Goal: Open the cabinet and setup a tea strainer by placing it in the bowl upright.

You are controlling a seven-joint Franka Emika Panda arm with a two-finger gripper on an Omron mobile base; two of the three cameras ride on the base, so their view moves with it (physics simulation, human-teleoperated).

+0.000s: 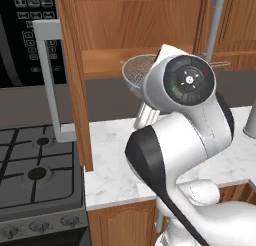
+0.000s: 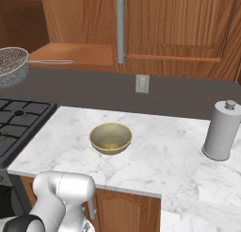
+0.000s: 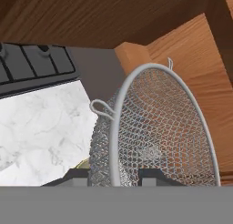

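One tea strainer (image 3: pixel 154 132), rim between gripper (image 3: pixel 119 175) fingertips

The white marble counter (image 2: pixel 155 155) carries the olive-gold bowl (image 2: pixel 110 138), below and to the right of the pincer in the right base view. A grey canister (image 2: pixel 222 130) stands on it farther right, well apart.

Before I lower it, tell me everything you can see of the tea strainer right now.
The tea strainer is a silver-grey wire-mesh half-round basket with a thin metal rim, small wire loops on the rim and a long thin wire handle. It looks intact and empty. It hangs in the air in front of the open cabinet, above the counter and clear of the bowl. The hand is shut on its rim; nothing else touches it.
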